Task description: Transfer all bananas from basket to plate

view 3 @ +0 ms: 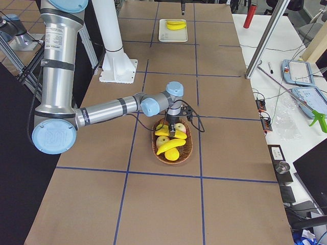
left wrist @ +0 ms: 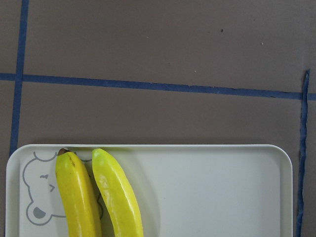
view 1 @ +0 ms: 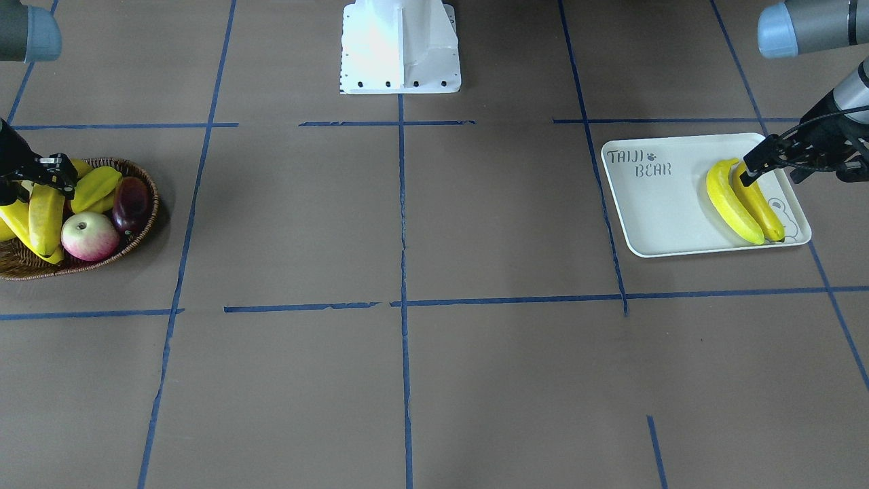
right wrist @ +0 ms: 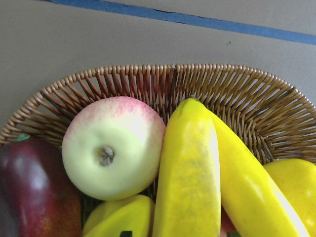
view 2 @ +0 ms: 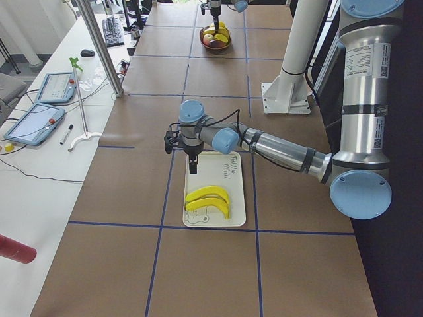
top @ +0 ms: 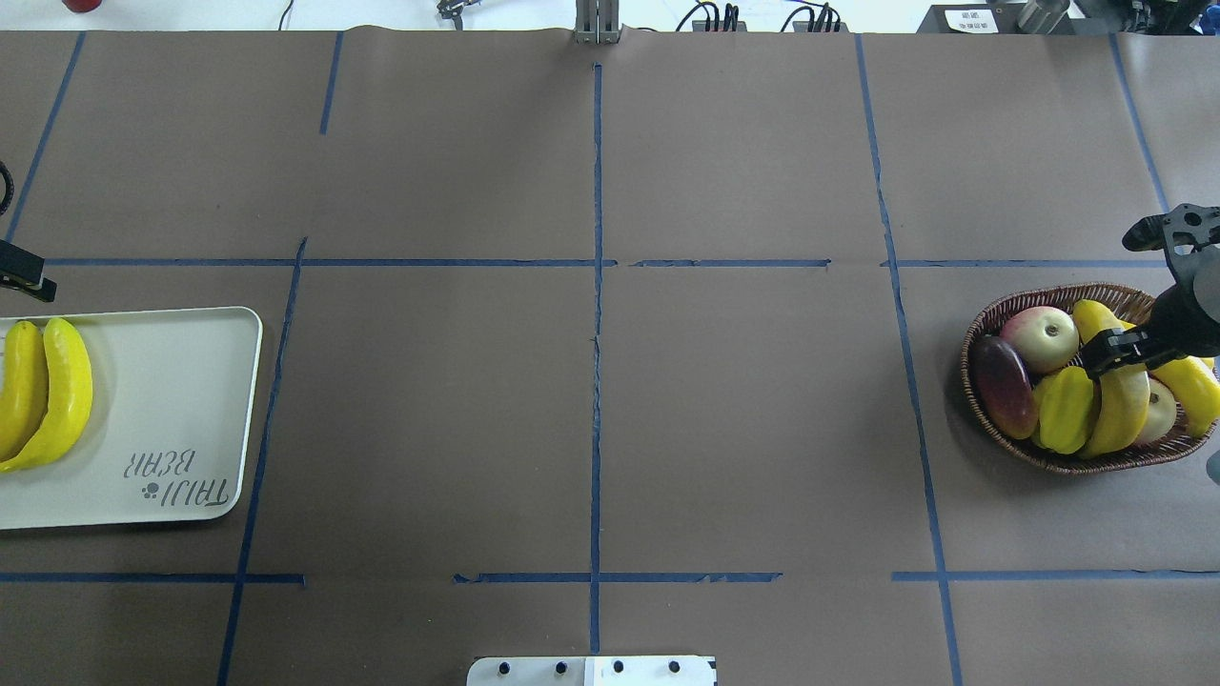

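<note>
Right claw [top: 1106,353] at 1 banana [top: 1117,415], crosswise in the basket [top: 1039,295].

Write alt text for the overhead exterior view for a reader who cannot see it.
Two bananas lie side by side on the pale plate at the view's left edge, while at far right the right gripper sits over another banana in the wicker basket. An apple, a starfruit and a dark red fruit share the basket.
</note>
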